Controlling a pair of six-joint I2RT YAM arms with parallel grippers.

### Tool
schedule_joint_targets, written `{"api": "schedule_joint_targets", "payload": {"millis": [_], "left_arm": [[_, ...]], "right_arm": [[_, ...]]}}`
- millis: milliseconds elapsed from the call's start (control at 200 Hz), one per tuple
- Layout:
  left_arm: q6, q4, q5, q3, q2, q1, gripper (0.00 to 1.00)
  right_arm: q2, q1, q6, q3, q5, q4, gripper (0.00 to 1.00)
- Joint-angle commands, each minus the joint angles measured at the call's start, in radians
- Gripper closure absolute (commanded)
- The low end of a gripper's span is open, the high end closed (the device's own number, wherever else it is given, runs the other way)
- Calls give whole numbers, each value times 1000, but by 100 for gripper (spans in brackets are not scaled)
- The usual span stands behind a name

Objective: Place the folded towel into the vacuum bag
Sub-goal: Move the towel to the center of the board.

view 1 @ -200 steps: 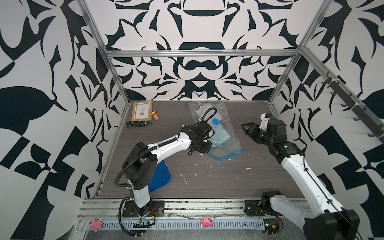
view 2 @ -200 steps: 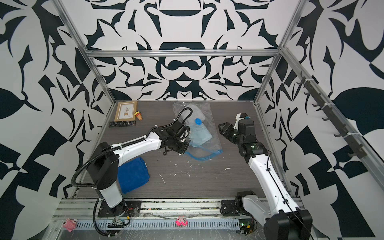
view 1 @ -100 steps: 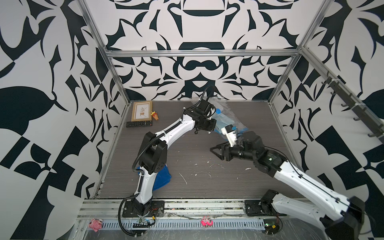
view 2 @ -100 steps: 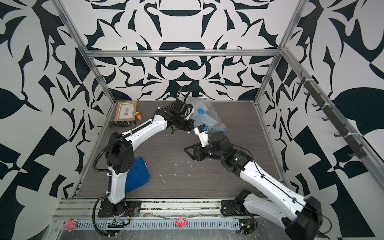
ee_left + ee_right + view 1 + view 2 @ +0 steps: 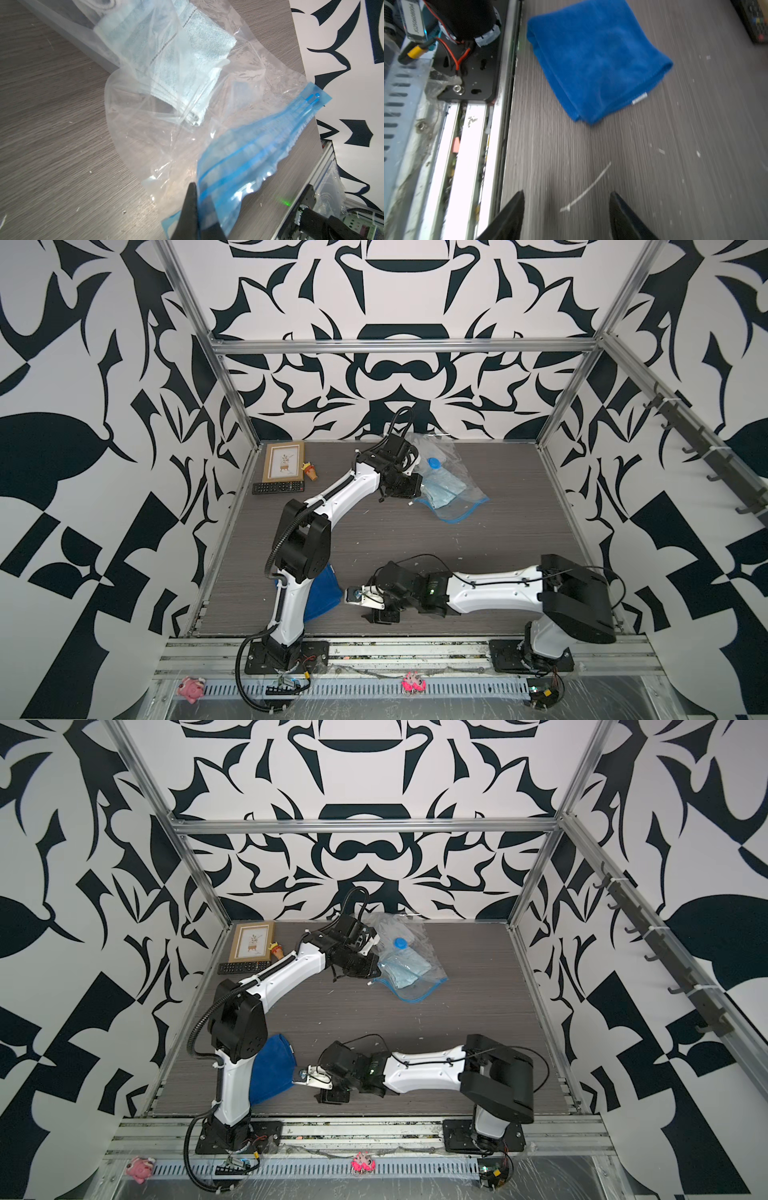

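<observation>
The folded towel (image 5: 328, 597) (image 5: 274, 1073) (image 5: 598, 56) is deep blue and lies flat on the table's front left, partly behind the left arm's base in both top views. My right gripper (image 5: 361, 610) (image 5: 316, 1090) (image 5: 566, 193) hovers low just short of it, open, with nothing between its fingers. At the back lies the vacuum bag (image 5: 451, 485) (image 5: 411, 969) (image 5: 145, 128), clear and crinkly, with a round blue valve cap (image 5: 433, 462). A pale blue cloth (image 5: 187, 52) is inside it. My left gripper (image 5: 409, 489) (image 5: 197, 193) is shut on the bag's blue zip strip (image 5: 249, 149).
A picture frame (image 5: 284, 460), a small toy figure (image 5: 311, 471) and a black remote (image 5: 277, 488) sit at the back left. The metal front rail (image 5: 475, 124) and the left arm's base (image 5: 467, 20) lie close beside the towel. A white scrap (image 5: 587, 187) lies under the right gripper.
The right arm has swung from beside the bag down to the table's front, toward the blue towel, its jaws widening. The left gripper has pulled the bag's edge a little rearward.
</observation>
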Motion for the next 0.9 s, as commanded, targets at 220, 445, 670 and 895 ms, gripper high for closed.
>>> {"api": "schedule_joint_targets", "payload": {"millis": [220, 445, 670, 895], "left_arm": [[14, -11, 28, -21, -59, 46, 100], [15, -6, 23, -32, -71, 60, 100], [16, -6, 11, -39, -83, 68, 100], [15, -7, 3, -34, -79, 71, 100]], "right_arm": [[240, 54, -323, 297, -80, 33, 32], [338, 47, -337, 368, -97, 23, 33], [389, -4, -271, 391, -121, 25, 43], [388, -42, -228, 351, -90, 21, 75]]}}
